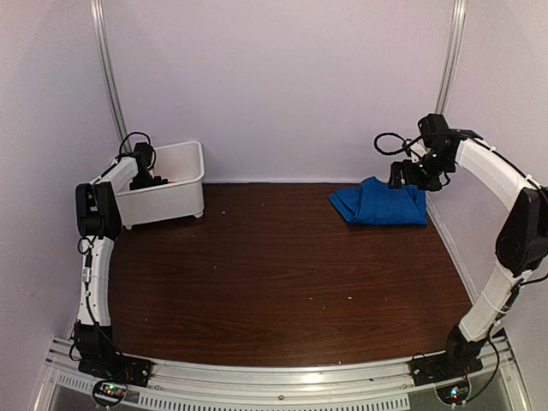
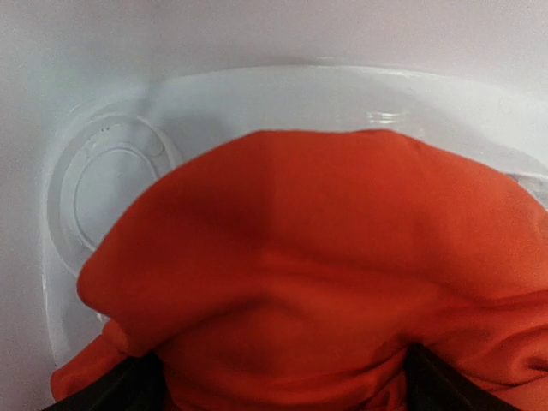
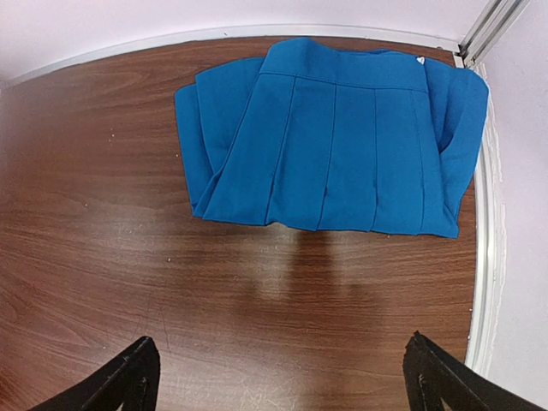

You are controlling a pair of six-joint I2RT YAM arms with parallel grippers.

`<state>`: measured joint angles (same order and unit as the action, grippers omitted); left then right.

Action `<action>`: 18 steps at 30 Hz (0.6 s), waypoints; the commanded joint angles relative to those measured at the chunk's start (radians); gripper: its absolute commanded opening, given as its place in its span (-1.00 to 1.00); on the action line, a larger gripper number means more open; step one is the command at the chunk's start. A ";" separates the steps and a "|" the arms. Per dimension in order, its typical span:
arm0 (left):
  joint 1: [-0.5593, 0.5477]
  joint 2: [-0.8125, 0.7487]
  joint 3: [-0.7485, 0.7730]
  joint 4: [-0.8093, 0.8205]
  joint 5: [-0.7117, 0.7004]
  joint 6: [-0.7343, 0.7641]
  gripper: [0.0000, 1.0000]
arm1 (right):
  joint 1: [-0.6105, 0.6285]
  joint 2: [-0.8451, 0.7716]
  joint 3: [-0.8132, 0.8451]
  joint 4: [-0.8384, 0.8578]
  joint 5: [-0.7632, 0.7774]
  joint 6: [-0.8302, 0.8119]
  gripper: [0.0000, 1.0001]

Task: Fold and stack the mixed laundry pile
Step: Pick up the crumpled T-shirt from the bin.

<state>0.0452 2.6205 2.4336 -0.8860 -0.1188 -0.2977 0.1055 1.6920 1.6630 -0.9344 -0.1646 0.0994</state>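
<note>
working outward from the bases: the table runs dark and wood-grained toward the back wall, and both of the task's things sit at its far end, well apart. far right, the royal-blue garment lies flat on the table just beside the side rail, layers doubled over with straight edges; we judge it folded. the right gripper hangs above the table on the near side of it, fingers spread wide, nothing between them, not touching the cloth. far left, the white bin stands by the back wall, and the left arm reaches over its rim so that the left gripper is down inside. its wrist view is filled by the orange-red t-shirt, bunched and unfolded on the bin floor. the left fingers stand wide apart, one at each side of the mound, cloth bulging up between them; we cannot tell whether the pads touch the fabric, but nothing is pinched. step in hand, by our reading: fetching the second garment out of the bin, folding of it not begun. next move calls for closing on a good bunch of cloth, not a single thin layer, lifting clear of the bin wall, and carrying it to the middle of the table for spreading. stacking with the blue comes after.
</note>
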 commanded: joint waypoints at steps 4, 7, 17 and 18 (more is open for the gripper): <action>0.011 0.151 0.044 -0.126 0.039 -0.002 0.26 | 0.006 -0.019 0.003 -0.020 0.011 -0.015 1.00; 0.012 0.139 0.043 -0.123 0.018 0.011 -0.55 | 0.006 -0.016 0.003 -0.018 0.008 -0.018 1.00; 0.012 -0.130 -0.052 0.085 0.118 0.021 -1.00 | 0.008 -0.015 -0.008 0.002 -0.034 -0.001 1.00; 0.012 -0.158 -0.050 0.100 0.119 0.020 -1.00 | 0.009 -0.015 -0.009 0.006 -0.040 0.003 1.00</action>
<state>0.0521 2.5935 2.4016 -0.8440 -0.0628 -0.2863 0.1055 1.6920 1.6630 -0.9394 -0.1734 0.0929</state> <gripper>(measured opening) 0.087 0.993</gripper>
